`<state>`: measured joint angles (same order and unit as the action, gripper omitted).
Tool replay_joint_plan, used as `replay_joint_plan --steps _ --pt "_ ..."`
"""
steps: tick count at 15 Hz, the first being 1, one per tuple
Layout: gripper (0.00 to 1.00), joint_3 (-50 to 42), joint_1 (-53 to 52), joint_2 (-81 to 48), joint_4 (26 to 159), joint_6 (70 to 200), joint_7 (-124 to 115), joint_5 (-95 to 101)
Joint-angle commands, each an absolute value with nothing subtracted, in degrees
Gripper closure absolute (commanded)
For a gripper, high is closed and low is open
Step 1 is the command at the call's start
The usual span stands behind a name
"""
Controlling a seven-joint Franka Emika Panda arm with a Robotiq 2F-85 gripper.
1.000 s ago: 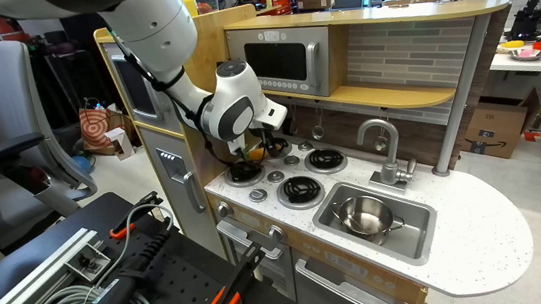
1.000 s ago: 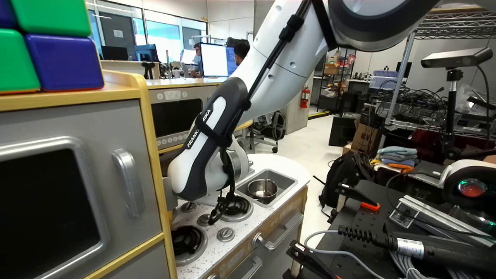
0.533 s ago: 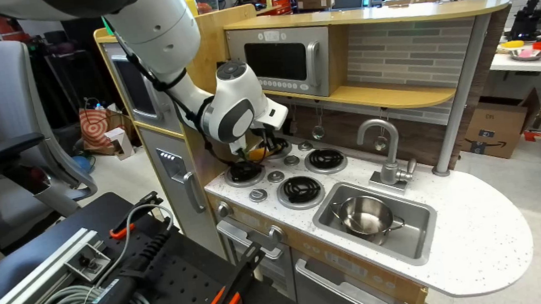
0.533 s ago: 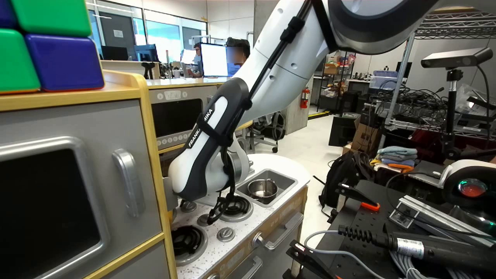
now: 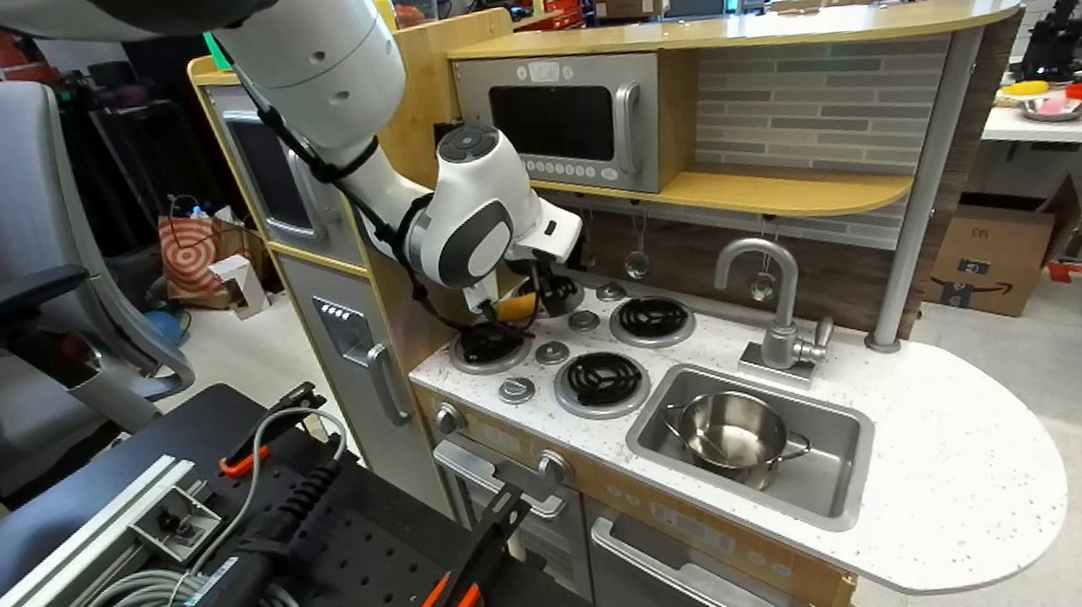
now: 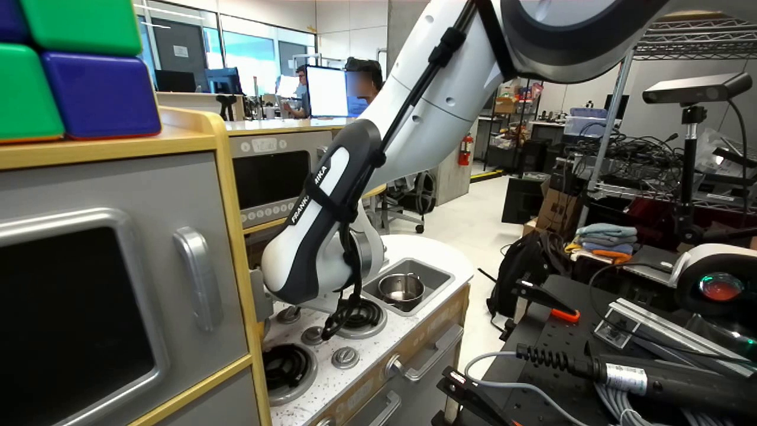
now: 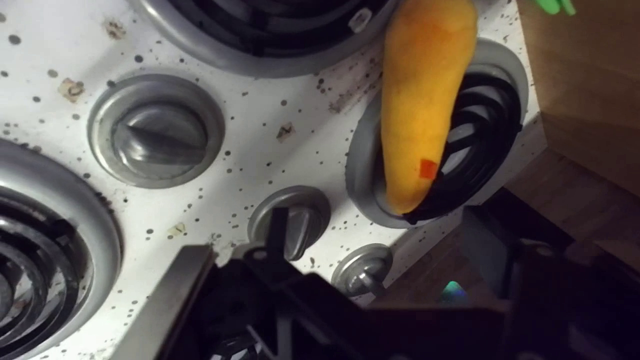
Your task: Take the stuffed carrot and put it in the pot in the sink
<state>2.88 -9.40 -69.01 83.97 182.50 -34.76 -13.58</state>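
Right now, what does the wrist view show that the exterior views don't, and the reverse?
Wrist view only: a small red patch near the narrow end of the stuffed carrot.
Both exterior views, not the wrist: the pot in the sink, and the microwave.
Shared: black burners and knobs. The open gripper shows at the wrist and in an exterior view, where the stuffed carrot is partly hidden.
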Motion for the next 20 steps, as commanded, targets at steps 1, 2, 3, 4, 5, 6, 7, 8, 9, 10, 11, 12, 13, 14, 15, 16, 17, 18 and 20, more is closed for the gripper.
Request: replay_joint_plan --steps 1,2,3,4,5,6,7,8,9,10,11,12,13,14,15,16,17,18,20 --pt "0.0 2.3 -8.7 -69.6 84.2 184.4 -30.6 -16.1" --pt "0.0 2.4 -8.4 -69.6 84.4 184.6 -29.7 -16.0" --pt "0.0 2.9 -7.8 -69.5 84.9 184.9 -28.5 -15.7" --pt "0.0 3.9 -6.8 -69.6 85.4 185.5 -26.3 -14.8" --pt "0.0 4.7 -6.1 -69.4 85.9 185.3 -24.0 -14.2" --pt "0.0 5.1 -5.8 -69.4 86.3 184.6 -22.1 -13.6" --pt "0.0 5.8 -5.1 -69.1 87.4 184.2 -19.4 -12.5" --pt "0.0 5.7 -5.1 -69.1 87.8 183.2 -17.4 -11.9" --pt "0.0 7.5 -3.9 -69.5 88.0 183.9 -14.2 -10.5" --pt "0.0 9.7 -2.5 -70.5 87.5 186.5 -11.5 -9.2" --pt "0.0 12.2 -0.9 -71.3 87.1 188.9 -9.1 -8.0" --pt "0.0 14.5 0.7 -71.9 87.0 190.6 -7.0 -6.3" --pt "0.0 17.2 2.8 -72.5 87.1 192.2 -5.2 -4.2" --pt "0.0 20.1 4.9 -73.2 87.0 193.7 -3.8 -1.8" --pt "0.0 22.2 6.4 -73.9 86.9 194.2 -3.2 0.2" --pt "0.0 23.8 7.7 -74.7 86.7 194.8 -2.6 2.1" --pt "0.0 24.9 8.7 -75.3 86.6 194.6 -2.3 3.4" --pt "0.25 25.6 9.3 -76.2 86.0 194.3 -2.0 4.5" --pt "0.34 26.5 10.1 -77.2 85.2 194.0 -1.8 5.5"
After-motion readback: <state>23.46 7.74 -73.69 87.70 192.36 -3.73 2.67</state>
